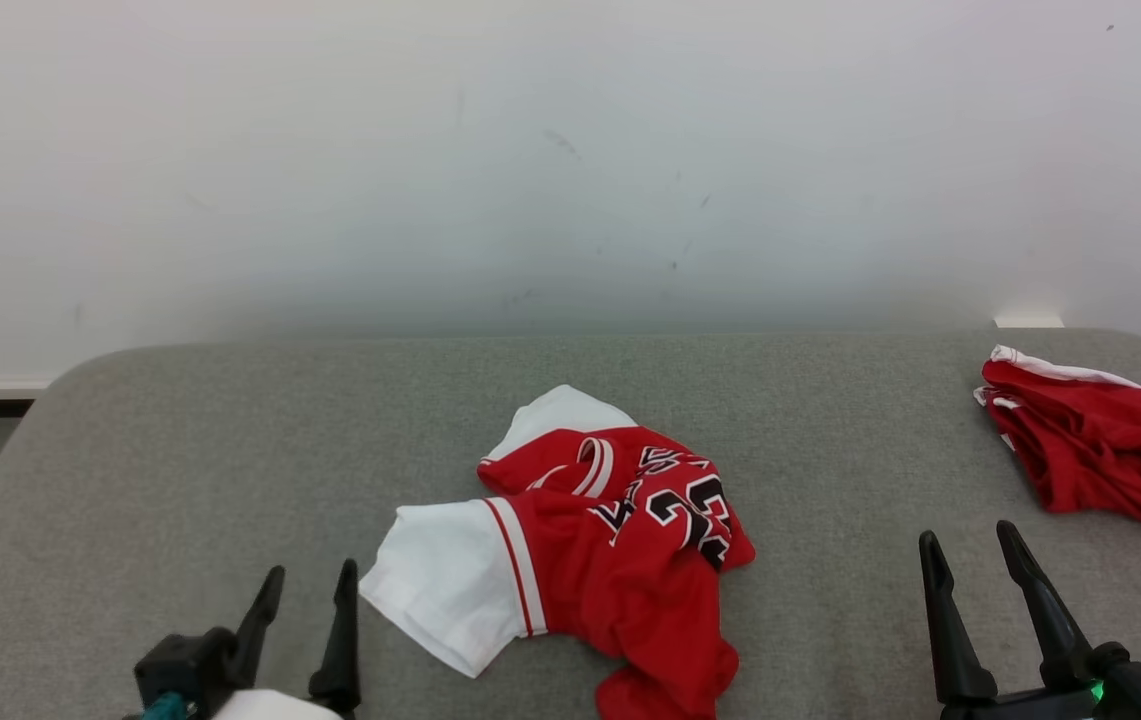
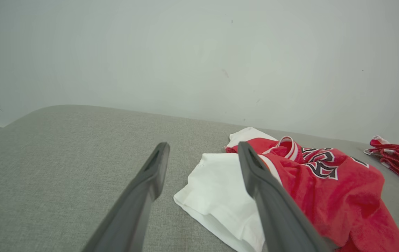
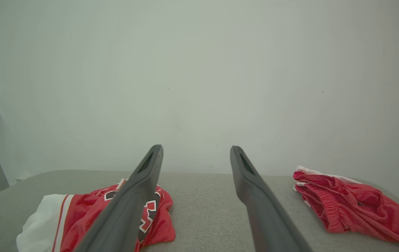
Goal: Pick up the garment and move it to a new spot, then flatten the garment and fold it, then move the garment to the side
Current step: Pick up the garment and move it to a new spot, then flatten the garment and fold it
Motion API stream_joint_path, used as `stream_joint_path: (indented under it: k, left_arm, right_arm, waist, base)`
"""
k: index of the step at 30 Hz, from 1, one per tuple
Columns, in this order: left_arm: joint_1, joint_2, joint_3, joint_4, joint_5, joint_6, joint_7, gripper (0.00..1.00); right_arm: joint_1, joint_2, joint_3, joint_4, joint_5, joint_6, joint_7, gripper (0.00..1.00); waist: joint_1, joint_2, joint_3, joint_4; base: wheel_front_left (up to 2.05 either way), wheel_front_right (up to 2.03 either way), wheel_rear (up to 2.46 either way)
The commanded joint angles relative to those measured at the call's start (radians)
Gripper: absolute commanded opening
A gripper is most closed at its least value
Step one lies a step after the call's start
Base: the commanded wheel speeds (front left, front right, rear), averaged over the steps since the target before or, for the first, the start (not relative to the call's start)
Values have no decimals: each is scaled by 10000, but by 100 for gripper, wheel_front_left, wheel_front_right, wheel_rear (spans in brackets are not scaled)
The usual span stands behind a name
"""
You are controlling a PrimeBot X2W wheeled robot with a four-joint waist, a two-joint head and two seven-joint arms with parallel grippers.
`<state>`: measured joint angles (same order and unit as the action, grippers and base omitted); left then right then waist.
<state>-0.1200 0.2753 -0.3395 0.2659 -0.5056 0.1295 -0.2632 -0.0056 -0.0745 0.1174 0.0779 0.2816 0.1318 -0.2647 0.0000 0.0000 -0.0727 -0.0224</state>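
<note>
The garment (image 1: 590,540) is a red jersey with white sleeves and black-and-white numbers, lying crumpled in the middle of the grey table (image 1: 180,450). It also appears in the left wrist view as the garment (image 2: 325,185) and in the right wrist view as the garment (image 3: 80,213). My left gripper (image 1: 312,578) stands open near the front edge, just left of a white sleeve, with nothing between its fingers. My right gripper (image 1: 970,535) is open too, to the right of the jersey, holding nothing. Seen from its wrist, the left gripper (image 2: 202,148) frames the sleeve edge; the right gripper (image 3: 196,151) points at the wall.
A second red garment (image 1: 1095,445), bunched with a white trim, lies at the table's far right corner, also the red garment (image 3: 353,206). A white wall (image 1: 570,150) rises right behind the table. Bare grey surface stretches to the left of the jersey.
</note>
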Motion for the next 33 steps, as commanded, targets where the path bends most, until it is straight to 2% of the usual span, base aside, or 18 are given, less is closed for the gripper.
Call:
stream_joint_path:
  k: [1, 10, 21, 24, 28, 33]
  left_arm:
    - [392, -169, 331, -302, 236, -9, -10, 100]
    - [1118, -1290, 1303, -651, 1139, -719, -13, 100]
    - [1058, -1831, 1982, -317, 1858, -1448, -14, 100]
    - [1034, -1917, 2067, -227, 1988, -1584, -14, 100]
    - [923, -2052, 2150, -96, 2146, -1726, -14, 100]
    - [883, -2130, 2278, -18, 2273, -1821, -14, 100]
  right_arm:
    - [194, -53, -66, 24, -26, -25, 11, 100]
    - [64, -143, 21, 183, -11, -25, 11, 100]
    - [-23, -319, 525, 570, 146, -25, 13, 100]
    - [23, -489, 1170, 999, 410, -25, 103, 100]
    - [55, -744, 2569, 1581, 1165, -25, 830, 100]
    - [-183, -704, 3547, 2329, 1847, -25, 1403, 100]
  waist:
    - [0, 0, 26, -7]
    - [0, 0, 154, 5]
    - [0, 0, 162, 77]
    - [0, 0, 154, 174]
    - [0, 0, 165, 425]
    - [0, 0, 195, 792]
  base:
    - [0, 0, 0]
    - [0, 0, 0]
    - [0, 0, 0]
    - [0, 0, 0]
    - [0, 0, 0]
    - [0, 0, 0]
